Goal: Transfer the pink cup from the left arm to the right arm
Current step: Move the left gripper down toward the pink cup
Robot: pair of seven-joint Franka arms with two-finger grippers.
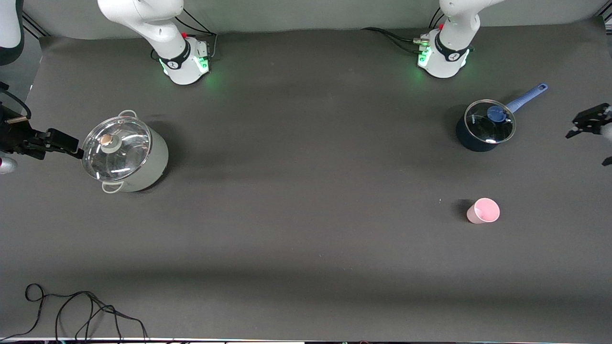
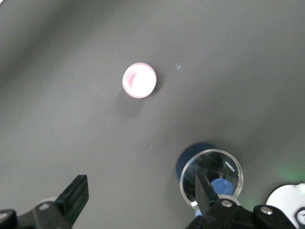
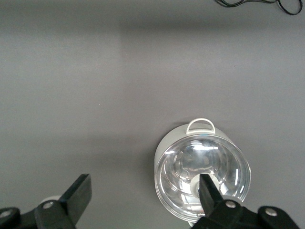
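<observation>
The pink cup [image 1: 483, 210] stands mouth up on the dark table toward the left arm's end, nearer the front camera than the blue saucepan. In the left wrist view the pink cup [image 2: 139, 80] shows from above, well apart from the fingers. My left gripper [image 2: 141, 191] hangs open and empty over the table's edge at the left arm's end, beside the saucepan. My right gripper [image 3: 143, 191] is open and empty too, in the air at the right arm's end, next to the pale pot.
A blue saucepan [image 1: 485, 125] with a glass lid and a long handle stands near the left arm's base. A pale green-grey pot [image 1: 125, 155] with a glass lid stands toward the right arm's end. A black cable [image 1: 71, 310] lies at the table's front edge.
</observation>
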